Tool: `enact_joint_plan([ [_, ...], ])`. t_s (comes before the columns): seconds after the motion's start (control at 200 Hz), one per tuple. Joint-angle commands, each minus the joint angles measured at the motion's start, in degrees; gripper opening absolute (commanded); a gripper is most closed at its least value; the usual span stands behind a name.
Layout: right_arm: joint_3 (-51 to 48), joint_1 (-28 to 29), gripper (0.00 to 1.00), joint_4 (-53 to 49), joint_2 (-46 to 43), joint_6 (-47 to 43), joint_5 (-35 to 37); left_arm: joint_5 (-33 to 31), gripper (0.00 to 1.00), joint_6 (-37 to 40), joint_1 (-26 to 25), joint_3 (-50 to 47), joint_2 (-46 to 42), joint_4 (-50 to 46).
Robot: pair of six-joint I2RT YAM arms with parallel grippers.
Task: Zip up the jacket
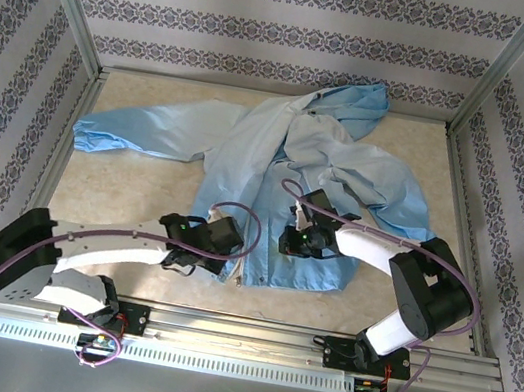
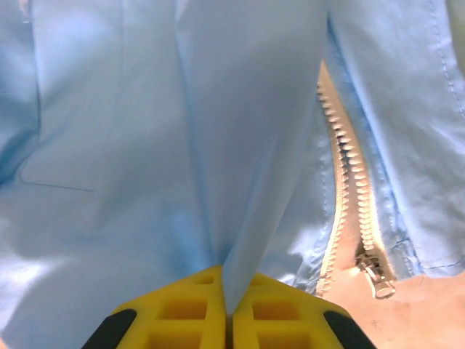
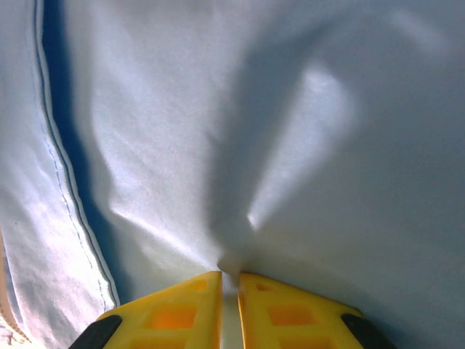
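the jacket [image 1: 290, 150] is thin light-blue cloth, smooth with a faint sheen; its zipper teeth [image 2: 349, 196] look pale glossy plastic, the pull [image 2: 378, 280] metal; the left gripper's fingers [image 2: 189, 316] are matt yellow plastic; the table [image 1: 129, 203] smooth, marbled

The top camera looks down from high behind the near edge over the whole bench [image 1: 118, 206]. Wrist cameras look past the left tool [image 2: 231, 291] and right tool [image 3: 230, 280], close against the jacket [image 1: 280, 149] all three share.

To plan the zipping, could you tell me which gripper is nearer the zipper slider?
Left. The left gripper pinches a fold of the jacket just left of the zipper slider at the hem. The right gripper is part open over fabric across the zipper, farther off.
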Motion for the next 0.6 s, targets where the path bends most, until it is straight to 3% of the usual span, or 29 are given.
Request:
enact_joint_plan([
  [0.0, -0.6, -1.4, 0.17, -2.7, 0.7, -2.5, 0.9, 4.3, 0.01, -2.2, 2.7, -4.0, -5.0, 5.2],
  [0.29, 0.2, -1.9, 0.19, -3.1, -0.9, -3.9, -1.3, 15.4, 0.00, -6.7, 11.4, -14.9, -18.5, 18.3],
  [0.415, -0.4, -1.4, 0.36, -3.1, -5.8, -4.4, -2.0, 18.2, 0.00, -7.4, 13.1, -16.6, -19.6, 21.3],
  [0.595, -1.2, -0.7, 0.43, -3.4, -16.0, -3.4, -2.3, 25.7, 0.00, -8.4, 16.8, -17.6, -18.0, 27.7],
])
